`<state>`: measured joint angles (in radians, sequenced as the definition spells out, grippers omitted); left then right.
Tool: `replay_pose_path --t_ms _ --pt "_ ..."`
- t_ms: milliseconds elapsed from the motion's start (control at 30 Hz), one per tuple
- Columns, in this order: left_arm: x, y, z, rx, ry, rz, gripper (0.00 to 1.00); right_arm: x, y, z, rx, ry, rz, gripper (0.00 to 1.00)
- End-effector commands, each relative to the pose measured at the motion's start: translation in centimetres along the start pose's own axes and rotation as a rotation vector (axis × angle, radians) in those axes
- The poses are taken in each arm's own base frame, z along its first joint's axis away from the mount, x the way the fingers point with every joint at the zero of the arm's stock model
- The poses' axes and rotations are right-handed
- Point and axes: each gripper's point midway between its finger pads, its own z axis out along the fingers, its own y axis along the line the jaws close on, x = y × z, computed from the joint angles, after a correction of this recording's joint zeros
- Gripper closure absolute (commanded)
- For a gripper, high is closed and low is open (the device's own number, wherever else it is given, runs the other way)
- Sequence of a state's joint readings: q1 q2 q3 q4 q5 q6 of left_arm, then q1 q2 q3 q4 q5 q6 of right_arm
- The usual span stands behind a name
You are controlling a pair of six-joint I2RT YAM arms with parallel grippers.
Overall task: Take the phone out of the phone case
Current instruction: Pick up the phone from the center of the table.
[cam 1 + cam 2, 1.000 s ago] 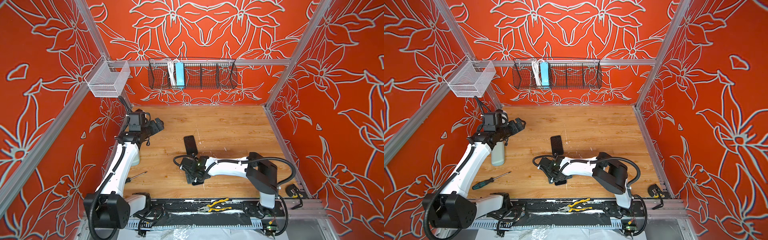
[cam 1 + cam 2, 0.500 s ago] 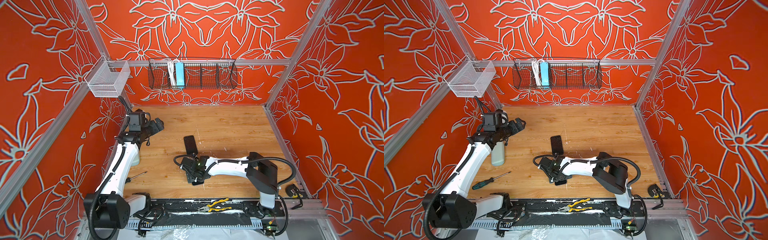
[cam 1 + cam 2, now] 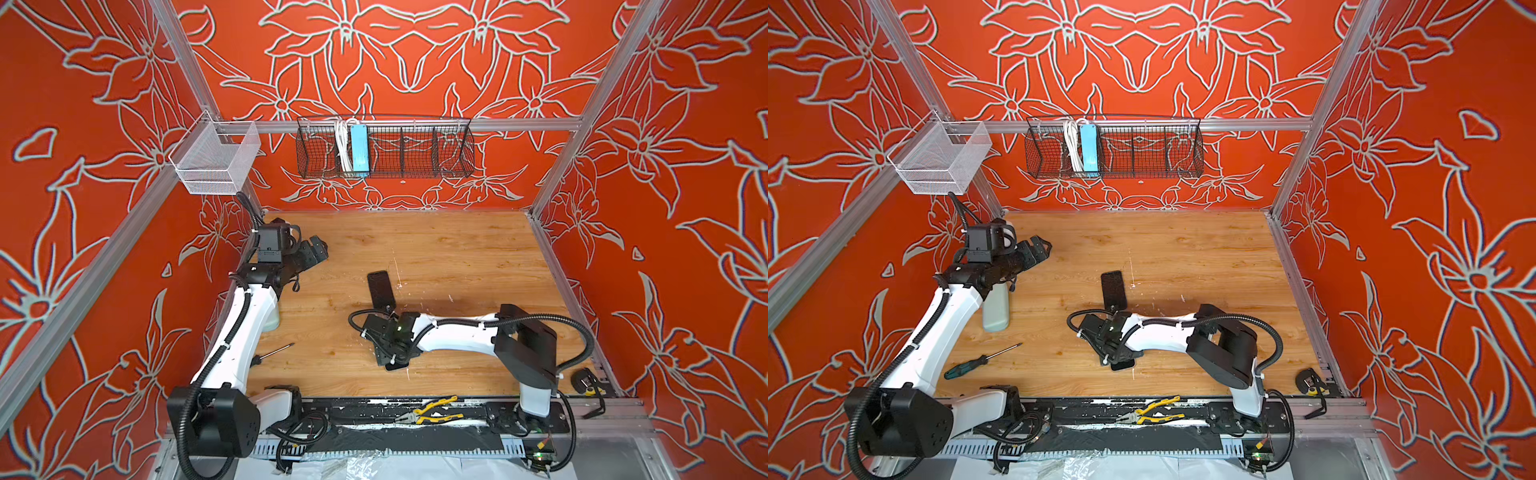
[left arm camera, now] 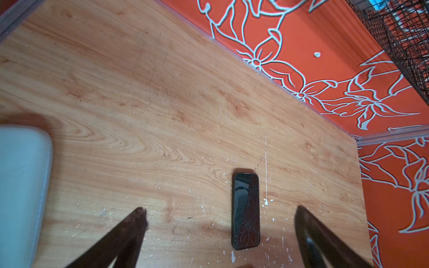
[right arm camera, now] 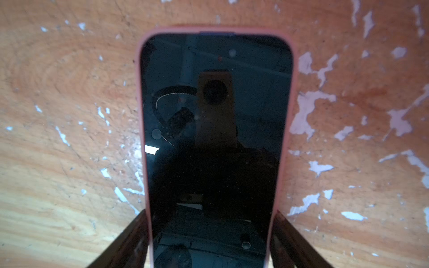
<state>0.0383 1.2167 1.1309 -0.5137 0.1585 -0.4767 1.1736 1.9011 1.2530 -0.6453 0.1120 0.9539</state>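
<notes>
While the left end effector (image 4: 220,208) hangs wide open, the right end effector (image 5: 210,214) straddles the phone case (image 5: 142,104), which lies flat on the desk (image 5: 69,92) with the phone (image 5: 213,139) inside; whether it grips, I cannot tell.

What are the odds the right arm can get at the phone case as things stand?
Probably yes: the right tool straddles the phone case, fingers beside both long edges, with nothing in between.

The table (image 3: 436,241) lies open far back — a cracked phone (image 3: 380,289) blocks beyond the phone case (image 5: 140,104).

Dusty-pink phone case (image 5: 174,30) — black phone (image 5: 216,139)
</notes>
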Motion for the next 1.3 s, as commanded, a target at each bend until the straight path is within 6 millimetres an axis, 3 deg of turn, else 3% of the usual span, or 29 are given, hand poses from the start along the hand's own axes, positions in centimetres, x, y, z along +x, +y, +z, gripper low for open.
replay_pose_path --t_ms 0,467,767,933,1267 --pt "0.1 0.2 0.2 -0.002 0.000 -0.012 0.03 0.6 -1.1 0.8 0.023 0.014 0.023 0.29" --pt "0.7 -0.1 0.2 0.024 0.022 -0.046 0.03 -1.2 -1.7 -0.9 0.003 -0.068 0.025 0.34" --pt "5.7 0.0 0.5 0.101 0.169 -0.205 0.03 -2.3 -1.8 -2.1 -0.019 -0.104 0.000 0.36" --pt "6.9 -0.2 -0.4 0.123 0.204 -0.263 0.03 -3.2 -1.8 -3.2 -0.037 -0.143 -0.026 0.37" --pt "10.4 -2.7 -0.4 0.291 0.340 -0.384 0.03 -3.8 -1.1 -3.7 -0.094 -0.151 -0.042 0.37"
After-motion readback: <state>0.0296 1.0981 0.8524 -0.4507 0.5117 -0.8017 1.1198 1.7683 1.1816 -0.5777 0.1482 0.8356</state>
